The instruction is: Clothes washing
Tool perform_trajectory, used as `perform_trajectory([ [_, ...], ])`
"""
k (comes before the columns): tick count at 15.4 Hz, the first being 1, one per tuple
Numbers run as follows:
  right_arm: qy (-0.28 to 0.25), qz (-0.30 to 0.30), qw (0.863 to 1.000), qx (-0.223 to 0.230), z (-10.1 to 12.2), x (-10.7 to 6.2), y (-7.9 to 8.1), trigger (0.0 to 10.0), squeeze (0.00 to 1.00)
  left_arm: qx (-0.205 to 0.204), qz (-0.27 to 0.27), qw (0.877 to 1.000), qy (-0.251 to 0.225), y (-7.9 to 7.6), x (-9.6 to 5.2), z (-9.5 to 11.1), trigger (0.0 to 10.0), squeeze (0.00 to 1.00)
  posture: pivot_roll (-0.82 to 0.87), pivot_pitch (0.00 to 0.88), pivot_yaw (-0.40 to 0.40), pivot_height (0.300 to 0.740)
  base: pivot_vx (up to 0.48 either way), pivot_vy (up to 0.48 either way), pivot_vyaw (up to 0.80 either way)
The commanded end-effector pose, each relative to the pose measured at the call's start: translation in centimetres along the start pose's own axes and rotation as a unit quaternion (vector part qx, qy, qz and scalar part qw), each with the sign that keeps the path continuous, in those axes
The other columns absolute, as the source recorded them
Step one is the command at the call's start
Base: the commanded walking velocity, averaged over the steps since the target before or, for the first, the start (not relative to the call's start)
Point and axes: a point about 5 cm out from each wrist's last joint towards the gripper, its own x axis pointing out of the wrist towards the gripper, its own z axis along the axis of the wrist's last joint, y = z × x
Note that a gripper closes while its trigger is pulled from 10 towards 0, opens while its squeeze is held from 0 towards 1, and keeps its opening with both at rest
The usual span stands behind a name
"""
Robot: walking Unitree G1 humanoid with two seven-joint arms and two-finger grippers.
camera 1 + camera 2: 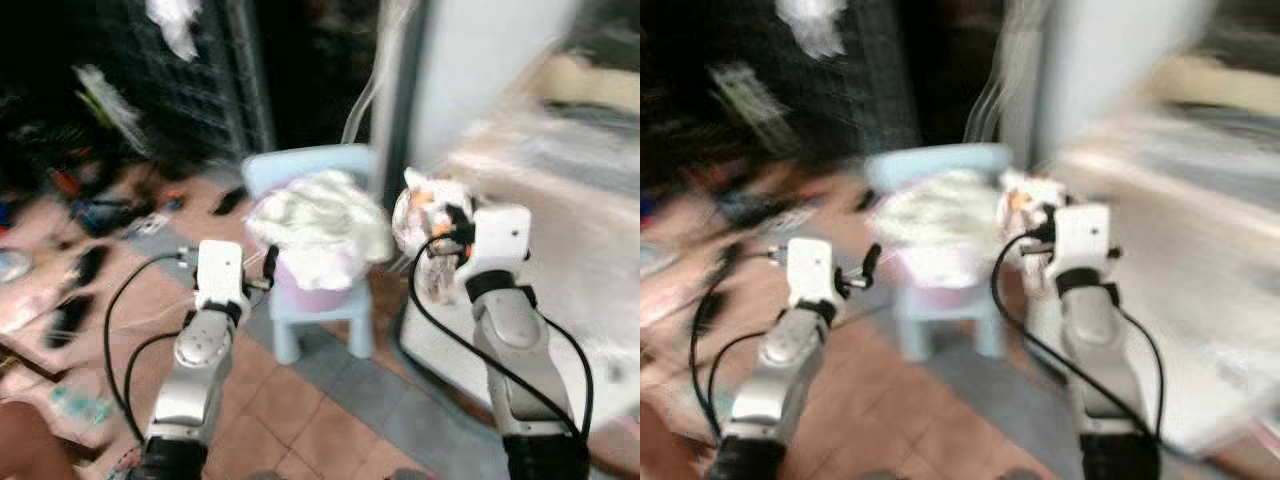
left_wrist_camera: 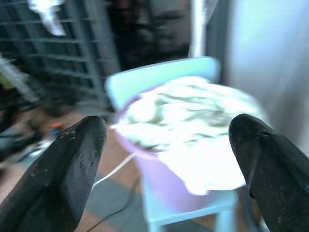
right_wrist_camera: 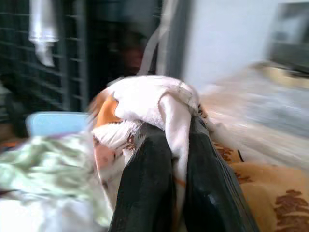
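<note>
1. Right gripper [image 1: 448, 228] is up at chest height, its black fingers [image 3: 145, 183] pinched together on a white and orange garment [image 3: 145, 104]. The cloth bunches over the fingertips and hangs down beside the washing pile.
2. Left gripper [image 1: 262, 268] hovers just short of the lilac basin [image 1: 312, 290], jaws wide apart, nothing in them.
3. The basin sits on a pale blue child's chair [image 1: 320, 300], heaped with pale green and white laundry [image 1: 320, 225] spilling over the rim.
4. My read on handling: soft, light, floppy stuff. It will sag and trail, so a deep pinch into a thick fold looks safer than a loose edge. Loose ends could snag on the chair back.
5. Around it: tiled floor [image 1: 300, 420], with shoes and clutter [image 1: 90, 265] off to the robot's left, a dark metal grille [image 2: 63, 53] behind, and a patterned orange cloth [image 3: 270, 193] near the right arm.
6. In the way: the chair looks light and might shift if the pile is tugged. Everything is blurred, so finer detail is lost.
</note>
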Motion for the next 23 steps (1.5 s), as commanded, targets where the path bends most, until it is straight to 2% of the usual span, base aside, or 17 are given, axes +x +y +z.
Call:
perform_trajectory([
  [1, -0.011, 0.008, 1.0, 0.001, 0.6, 0.2, 0.5, 10.0, 0.0, 0.001, 0.005, 1.0, 0.0, 0.5, 0.0, 0.0, 10.0, 0.0, -0.11, 0.0, 0.108, 0.74, 0.0, -0.285, -0.8],
  [7, -0.007, 0.011, 1.0, -0.003, 0.4, 0.1, 0.4, 10.0, 0.0, -0.021, 0.005, 1.0, -0.009, 0.7, 0.1, 0.2, 10.0, 0.0, -0.12, 0.0, 0.104, 0.74, 0.04, -0.047, -0.62],
  [11, -0.041, 0.026, 0.999, -0.022, 1.8, 1.4, 0.6, 10.0, 0.0, -0.022, 0.007, 1.0, -0.01, 0.9, 0.3, 0.3, 10.0, 0.0, -0.12, 0.0, 0.11, 0.74, 0.331, 0.0, -0.31],
  [14, -0.088, 0.025, 0.995, -0.038, 4.3, 4.2, -0.2, 10.0, 0.0, -0.028, 0.006, 1.0, -0.013, 0.8, 0.3, 0.3, 10.0, 0.0, -0.12, 0.0, 0.112, 0.74, 0.4, 0.0, -0.35],
  [17, -0.115, 0.038, 0.991, -0.055, 5.8, 5.9, -0.7, 10.0, 0.0, -0.03, 0.005, 0.999, -0.011, 0.7, 0.3, 0.2, 10.0, 0.0, -0.11, 0.0, 0.111, 0.74, 0.41, 0.0, -0.53],
  [20, -0.139, 0.084, 0.983, -0.09, 7.1, 7.2, 0.5, 10.0, 0.0, -0.031, 0.004, 0.999, -0.01, 0.6, 0.3, 0.2, 10.0, 0.0, -0.11, 0.0, 0.112, 0.74, 0.41, 0.0, 0.0],
  [23, -0.154, 0.09, 0.979, -0.099, 8.7, 8.8, 0.8, 10.0, 0.0, -0.031, 0.002, 0.999, -0.011, 0.6, 0.4, 0.3, 10.0, 0.0, -0.11, 0.0, 0.113, 0.74, 0.414, 0.0, 0.0],
])
